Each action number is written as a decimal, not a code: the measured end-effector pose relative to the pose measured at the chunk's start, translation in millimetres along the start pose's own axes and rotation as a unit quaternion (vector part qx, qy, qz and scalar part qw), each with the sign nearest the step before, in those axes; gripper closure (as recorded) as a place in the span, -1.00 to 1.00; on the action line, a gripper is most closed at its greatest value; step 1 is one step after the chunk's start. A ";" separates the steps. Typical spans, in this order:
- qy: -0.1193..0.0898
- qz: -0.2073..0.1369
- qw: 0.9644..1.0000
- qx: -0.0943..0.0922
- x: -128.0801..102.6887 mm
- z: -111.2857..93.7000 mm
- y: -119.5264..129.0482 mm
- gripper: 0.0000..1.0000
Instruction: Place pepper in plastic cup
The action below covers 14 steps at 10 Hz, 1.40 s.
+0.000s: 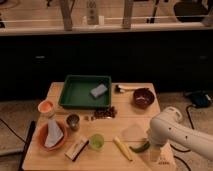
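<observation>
— At the table's front right corner, the gripper hangs just beside the pepper. Is it holding it?
— Can't tell; its grip doesn't show. The pepper lies on the table, between the gripper and the yellow vegetable.
— So we're at the pick-up step, I'd judge.
— Yes. Next the pepper needs lifting, carrying left over the yellow vegetable, and dropping into the green cup.

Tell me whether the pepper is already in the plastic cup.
No: the pepper lies on the table by the tool, apart from the plastic cup.
</observation>
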 end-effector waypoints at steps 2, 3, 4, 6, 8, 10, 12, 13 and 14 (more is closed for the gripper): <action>0.000 -0.017 1.000 -0.007 -5.6 4.6 0.8 -0.55; -0.002 -0.026 1.000 -0.013 -7.4 9.5 2.2 -0.33; -0.004 -0.030 0.999 -0.017 -7.6 13.2 2.8 -0.17; -0.008 -0.033 0.999 -0.025 -5.7 20.6 4.8 0.22; -0.013 -0.033 0.999 -0.029 -2.3 23.5 5.6 0.64; -0.015 -0.034 0.999 -0.031 0.2 24.5 4.8 0.96; -0.015 -0.039 0.999 -0.033 1.3 24.1 3.3 1.00; -0.014 -0.042 0.999 -0.030 0.9 17.2 -1.1 1.00; -0.013 -0.044 0.999 -0.027 0.2 12.6 -3.9 1.00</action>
